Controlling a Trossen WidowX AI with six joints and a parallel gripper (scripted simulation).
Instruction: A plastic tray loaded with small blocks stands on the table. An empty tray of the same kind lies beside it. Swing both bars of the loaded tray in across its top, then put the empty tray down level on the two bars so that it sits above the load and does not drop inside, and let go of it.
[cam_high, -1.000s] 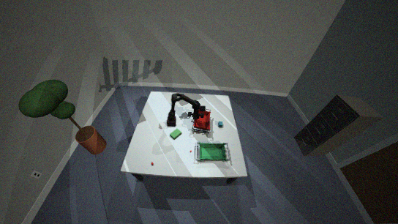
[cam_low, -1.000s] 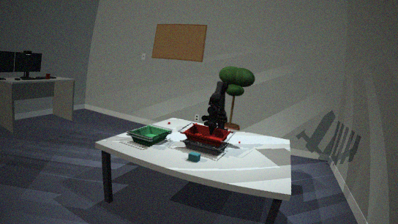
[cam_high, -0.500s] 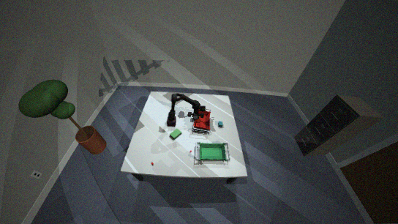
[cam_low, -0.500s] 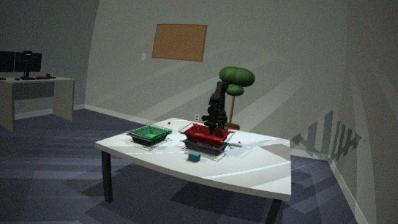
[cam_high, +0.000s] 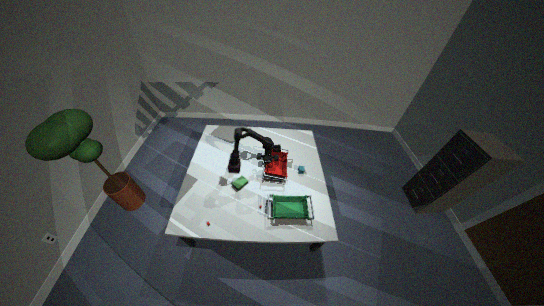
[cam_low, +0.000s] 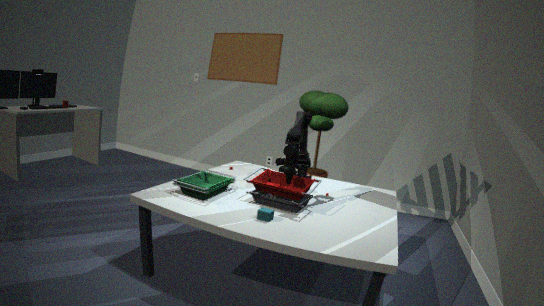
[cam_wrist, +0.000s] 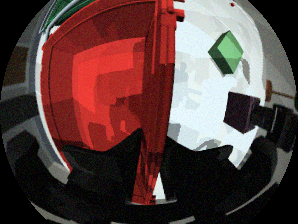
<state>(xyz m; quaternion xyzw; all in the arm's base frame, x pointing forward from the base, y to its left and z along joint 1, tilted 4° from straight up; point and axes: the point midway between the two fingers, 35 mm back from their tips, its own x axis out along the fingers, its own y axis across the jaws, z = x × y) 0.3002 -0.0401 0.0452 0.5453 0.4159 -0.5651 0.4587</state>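
Note:
The red tray (cam_high: 281, 164) (cam_low: 280, 184) (cam_wrist: 107, 65) is empty where its floor shows in the wrist view. It is right above the dark grey tray (cam_low: 280, 202) and looks roughly level in the exterior view. My gripper (cam_high: 267, 159) (cam_low: 290, 180) (cam_wrist: 147, 131) is shut on a side wall of the red tray, with one finger inside and one outside. The red tray hides the inside of the dark tray, so its load does not show. Thin wires show around the two trays; whether the red tray touches the bars I cannot tell.
A green tray (cam_high: 290, 207) (cam_low: 202, 185) with wire bars stands at one side. A teal block (cam_high: 301, 169) (cam_low: 265, 215) lies near the dark tray. A green block (cam_high: 240, 183) (cam_wrist: 226, 52) lies near the arm's base (cam_high: 234, 166) (cam_wrist: 241, 112). Small red bits (cam_high: 208, 223) (cam_low: 231, 168) lie about.

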